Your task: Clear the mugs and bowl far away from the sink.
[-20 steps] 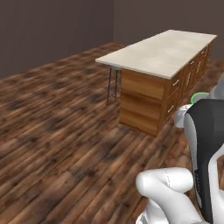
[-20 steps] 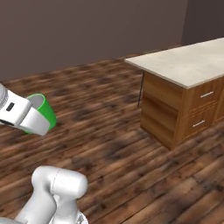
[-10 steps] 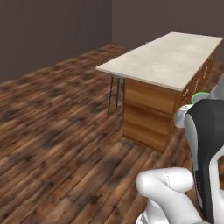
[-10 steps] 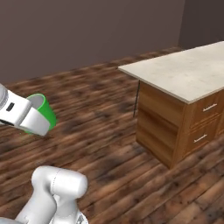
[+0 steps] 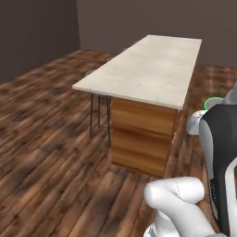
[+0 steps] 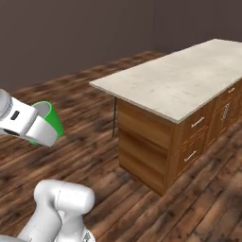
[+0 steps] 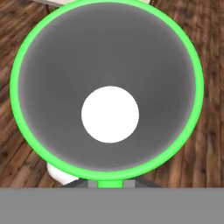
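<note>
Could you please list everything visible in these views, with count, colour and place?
Kitchen island: one, pale stone top on a wooden cabinet with drawers, standing on the floor ahead of the base.
Stool legs: thin, dark, under the island's overhanging end; count unclear.
Floor: dark brown wood planks, all around.
Walls: dark grey-brown, behind the island.
Mug: one, bright green with a pale grey inside, carried at the end of the arm, above the floor.
Robot arm: one, white with dark joints; its jaws are closed on the mug.
</note>
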### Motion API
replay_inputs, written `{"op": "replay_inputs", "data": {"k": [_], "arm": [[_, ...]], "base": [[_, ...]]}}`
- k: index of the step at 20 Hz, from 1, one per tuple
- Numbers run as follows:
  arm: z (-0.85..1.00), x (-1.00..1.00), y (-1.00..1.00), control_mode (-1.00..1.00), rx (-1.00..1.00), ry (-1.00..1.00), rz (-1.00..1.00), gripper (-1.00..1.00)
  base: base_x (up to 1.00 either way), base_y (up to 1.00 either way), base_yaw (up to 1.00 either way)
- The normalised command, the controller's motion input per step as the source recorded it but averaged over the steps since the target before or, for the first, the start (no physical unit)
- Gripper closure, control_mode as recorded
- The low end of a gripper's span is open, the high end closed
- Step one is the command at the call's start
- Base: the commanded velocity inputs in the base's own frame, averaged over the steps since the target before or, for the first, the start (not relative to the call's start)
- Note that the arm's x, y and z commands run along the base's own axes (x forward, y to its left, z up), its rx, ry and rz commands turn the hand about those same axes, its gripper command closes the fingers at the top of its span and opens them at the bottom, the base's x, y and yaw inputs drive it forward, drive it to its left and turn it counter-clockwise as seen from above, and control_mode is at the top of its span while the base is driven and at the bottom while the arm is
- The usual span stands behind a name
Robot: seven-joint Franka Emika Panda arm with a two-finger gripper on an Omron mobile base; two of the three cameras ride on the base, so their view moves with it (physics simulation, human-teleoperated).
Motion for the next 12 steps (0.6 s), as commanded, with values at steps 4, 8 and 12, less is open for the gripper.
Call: {"op": "replay_inputs", "data": {"k": [4, 8, 12], "arm": [[0.00, 0.00, 0.00, 1.00, 0.00, 0.00, 0.00, 1.00], [0.00, 0.00, 0.00, 1.00, 0.00, 0.00, 0.00, 1.00], [0.00, 0.00, 0.00, 1.00, 0.00, 0.00, 0.00, 1.00]], "base": [[1.00, 0.20, -0.50], [1.00, 0.21, -0.51], [1.00, 0.26, -0.44]]}}
